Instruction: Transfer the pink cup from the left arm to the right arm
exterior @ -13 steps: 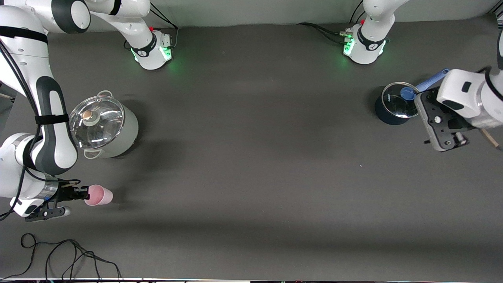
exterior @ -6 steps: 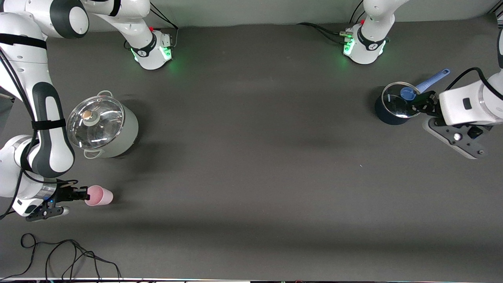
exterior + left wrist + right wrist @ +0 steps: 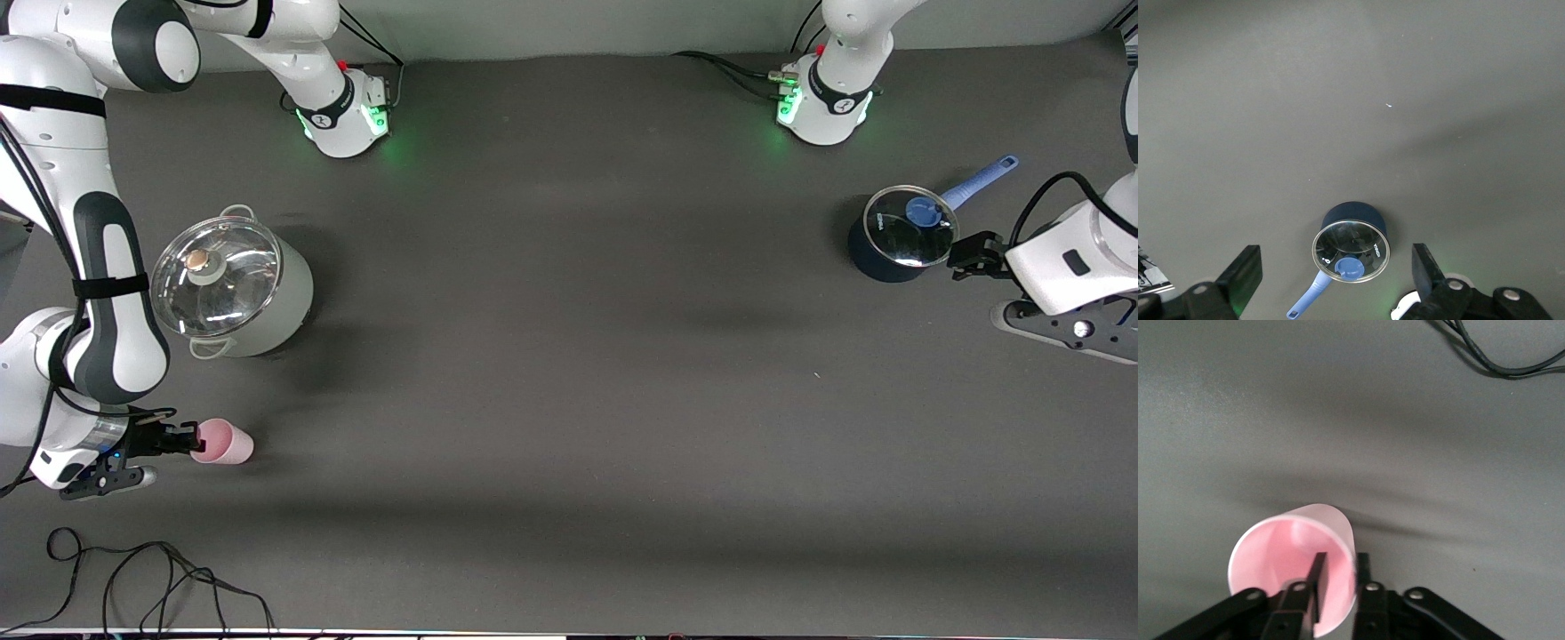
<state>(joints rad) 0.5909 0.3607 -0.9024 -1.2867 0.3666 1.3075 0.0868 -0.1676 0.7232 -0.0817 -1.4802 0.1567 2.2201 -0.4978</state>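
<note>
The pink cup (image 3: 226, 443) stands upright low at the table, near the right arm's end, nearer to the front camera than the big pot. My right gripper (image 3: 189, 440) is opening at its rim. In the right wrist view one finger is inside the pink cup (image 3: 1288, 550) and the other outside, with the right gripper (image 3: 1339, 572) opening around the wall. My left gripper (image 3: 971, 255) is up in the air beside the blue saucepan, open and empty. In the left wrist view the left gripper (image 3: 1335, 261) has its jaws wide apart.
A steel pot with a glass lid (image 3: 229, 283) stands near the right arm's end. A dark blue saucepan with a glass lid and blue handle (image 3: 900, 238) stands near the left arm's end; it also shows in the left wrist view (image 3: 1351, 241). A black cable (image 3: 142, 578) lies by the front edge.
The left arm has swung back toward its end of the table and its wrist has turned. The right gripper and the cup have shifted only slightly.
</note>
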